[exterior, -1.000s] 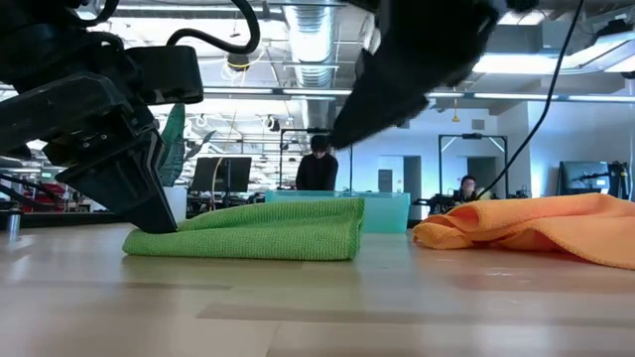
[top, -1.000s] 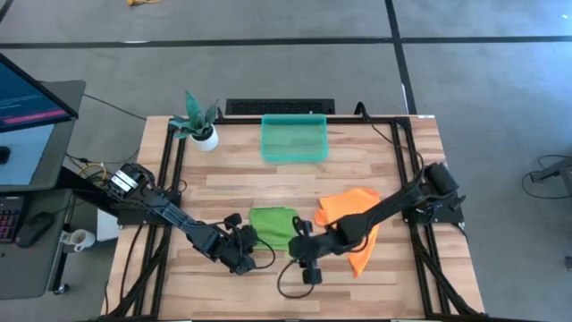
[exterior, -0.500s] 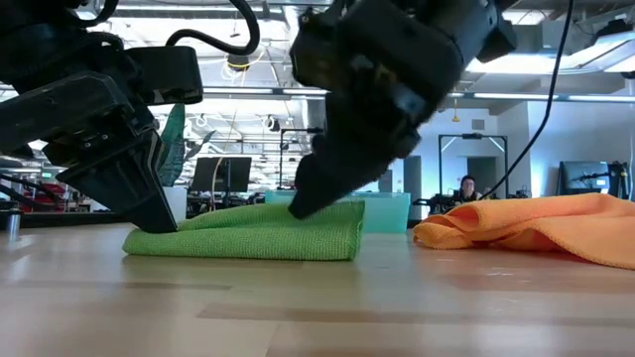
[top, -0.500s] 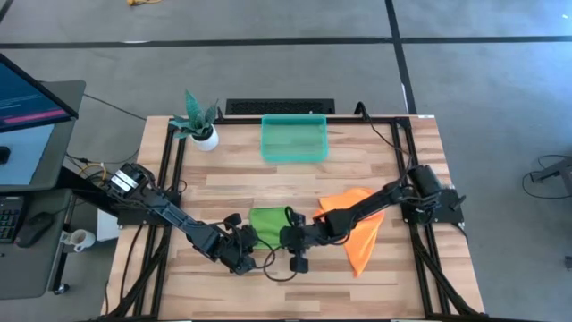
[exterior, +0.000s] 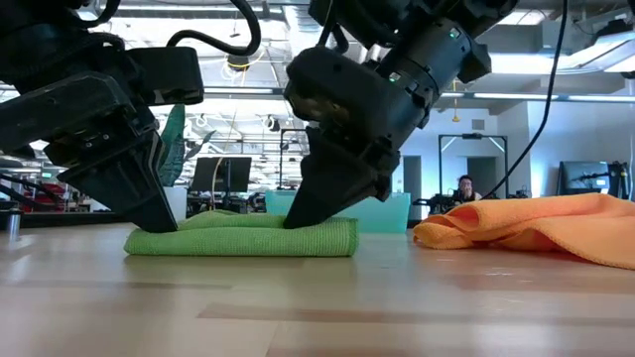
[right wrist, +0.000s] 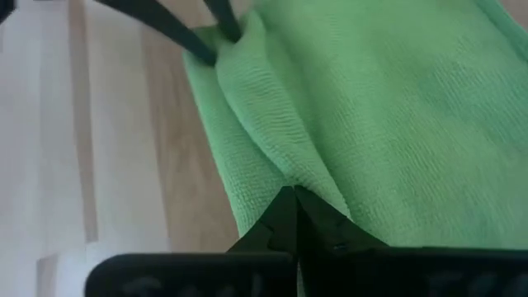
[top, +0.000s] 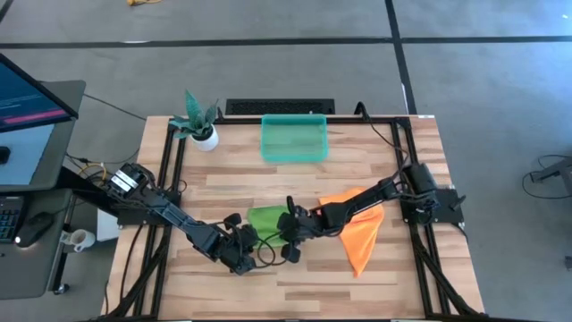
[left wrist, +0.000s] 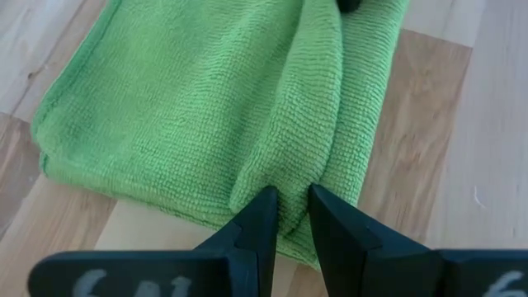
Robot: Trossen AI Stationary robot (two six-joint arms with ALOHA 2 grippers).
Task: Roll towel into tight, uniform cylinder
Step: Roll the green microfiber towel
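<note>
Green towel (top: 268, 221) lies flat in the high view; wrist views show left hand (left wrist: 289, 210) and right hand (right wrist: 290, 200) each pinching its edge.

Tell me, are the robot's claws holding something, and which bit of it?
Yes: both pinch the green towel. The left gripper grips a raised fold at its near edge, and the right gripper pinches the same ridge farther along.

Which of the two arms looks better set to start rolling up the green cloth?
Probably neither alone. The left gripper and the right gripper each pinch a fold along the near edge of the green towel, one toward each end, so rolling together seems best.
</note>
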